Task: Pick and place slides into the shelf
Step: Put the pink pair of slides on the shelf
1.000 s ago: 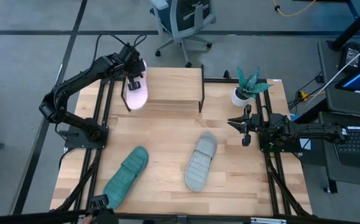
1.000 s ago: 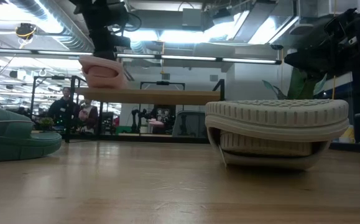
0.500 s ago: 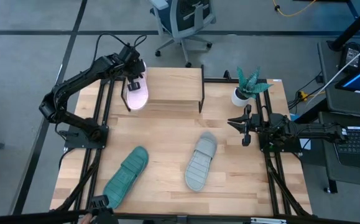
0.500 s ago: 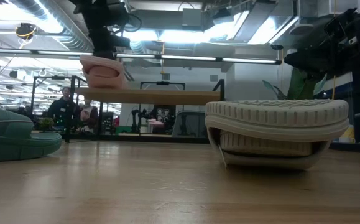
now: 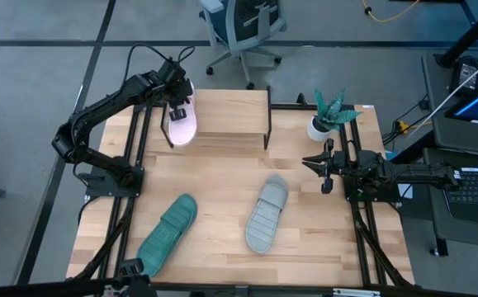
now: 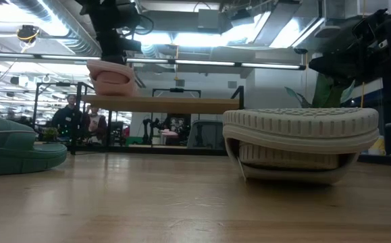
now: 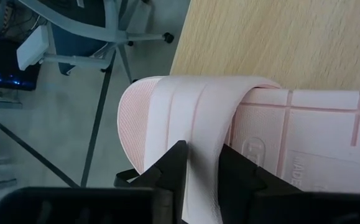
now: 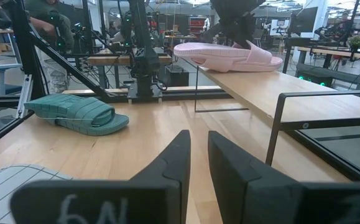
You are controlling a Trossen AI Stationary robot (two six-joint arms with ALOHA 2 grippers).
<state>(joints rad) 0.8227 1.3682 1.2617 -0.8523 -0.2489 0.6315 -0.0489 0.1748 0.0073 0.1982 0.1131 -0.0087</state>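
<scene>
The pale pink slide [image 5: 180,124] sits at the left end of the shelf [image 5: 226,115], lengthwise from far to near, its near end jutting past the plank's near edge. My left gripper [image 5: 177,103] stands over it and is shut on its strap. The teal slide [image 5: 168,233] lies on the table near the left front. The grey slide [image 5: 267,213] lies in the middle, sole up. My right gripper [image 5: 324,171] waits at the table's right side, level, pointing left, its fingers almost together and holding nothing. My left gripper pinches the pink slide's wide strap [image 7: 203,146] between its two fingers [image 7: 173,168], coming from above and pointing down. The fingers lie across the strap's band. The slide [image 8: 229,55] is level on the shelf top, and its near end [image 8: 189,51] hangs past the plank.
A small potted plant [image 5: 329,115] stands at the far right of the table, just beyond my right gripper. Black frame rails [image 5: 135,157] run along both table sides. The shelf top to the right of the pink slide is bare wood [image 5: 239,111]. An office chair [image 5: 243,29] stands behind the table.
</scene>
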